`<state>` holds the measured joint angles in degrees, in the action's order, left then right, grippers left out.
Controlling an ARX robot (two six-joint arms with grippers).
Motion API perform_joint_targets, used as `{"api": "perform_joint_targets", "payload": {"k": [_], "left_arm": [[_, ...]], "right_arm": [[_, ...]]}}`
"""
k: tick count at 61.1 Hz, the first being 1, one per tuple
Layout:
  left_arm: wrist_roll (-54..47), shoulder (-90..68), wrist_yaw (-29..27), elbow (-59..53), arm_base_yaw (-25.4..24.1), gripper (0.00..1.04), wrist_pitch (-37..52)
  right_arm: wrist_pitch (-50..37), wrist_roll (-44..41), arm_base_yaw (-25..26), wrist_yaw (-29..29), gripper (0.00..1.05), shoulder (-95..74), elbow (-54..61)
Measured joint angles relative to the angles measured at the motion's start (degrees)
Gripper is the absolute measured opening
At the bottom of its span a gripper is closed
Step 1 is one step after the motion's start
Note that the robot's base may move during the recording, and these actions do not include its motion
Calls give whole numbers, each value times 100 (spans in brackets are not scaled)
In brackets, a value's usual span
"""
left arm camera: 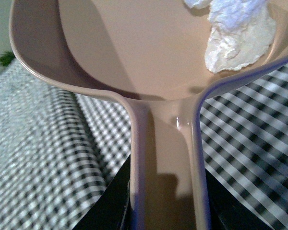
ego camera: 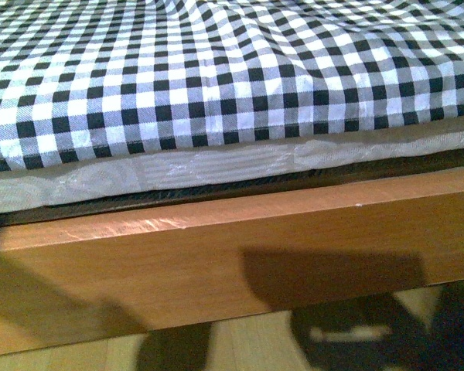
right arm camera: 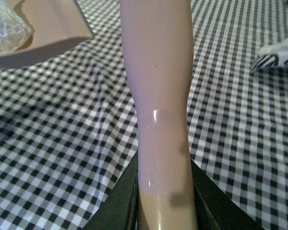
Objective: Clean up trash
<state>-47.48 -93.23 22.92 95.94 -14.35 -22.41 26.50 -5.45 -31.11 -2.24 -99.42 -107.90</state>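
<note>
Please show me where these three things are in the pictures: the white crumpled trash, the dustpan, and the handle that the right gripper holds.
trash [left arm camera: 240, 40]: left wrist view, middle of the wad.
dustpan [left arm camera: 134, 48]: left wrist view, bare inner floor of the pan.
handle [right arm camera: 161, 96]: right wrist view, middle of the shaft.

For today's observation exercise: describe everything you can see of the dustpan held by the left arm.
The dustpan is smooth tan plastic, glossy, with a deep scoop, a raised curved rim and a long grooved handle. The left tool grips that handle at its end. It is held above the checked bedding. A white crumpled wad of trash lies inside the scoop near its edge.
</note>
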Motion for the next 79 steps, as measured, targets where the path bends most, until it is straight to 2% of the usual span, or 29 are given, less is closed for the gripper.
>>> {"api": "perform_joint_targets", "payload": {"k": [8,16,22,25,26,34,41,50,54,64,72,79], "left_arm": [[680,433,-754,-52,203,25,431],[1368,876,-1980,-57,509,25,494],[2033,1224,-3438,-173,785,25,466],[2271,1384,-3893,-280,876,25,428],[2398,1473,-4212,-354,942,25,431],[3132,2070,-5381,-857,1377,25,391],[3523,2535,-5858,-1132,1991,25,289],[3705,3045,-6579,-1362,3220,25,203],[3670,3202,-6865,-1436,3580,25,205],[3528,3600,-7237,-1550,3733,25,140],[3484,3998,-7503,-1602,3665,25,-20],[3499,4350,-7750,-1731,3812,25,-195]], "right_arm": [[-610,-90,17,168,20,546,422],[-1067,-138,146,229,20,1086,839],[-1226,-31,306,146,20,1467,1167],[-1266,13,378,107,20,1626,1322],[-1292,42,420,85,20,1707,1401],[-1405,227,667,-83,20,2210,1934],[-1464,422,907,-262,20,2710,2385],[-1443,614,1228,-372,20,3536,3016],[-1427,627,1263,-369,20,3910,3327],[-1425,584,1204,-297,20,4634,3954],[-1519,564,1117,-31,20,5077,4380],[-1604,564,1029,243,20,5440,4750]]}}
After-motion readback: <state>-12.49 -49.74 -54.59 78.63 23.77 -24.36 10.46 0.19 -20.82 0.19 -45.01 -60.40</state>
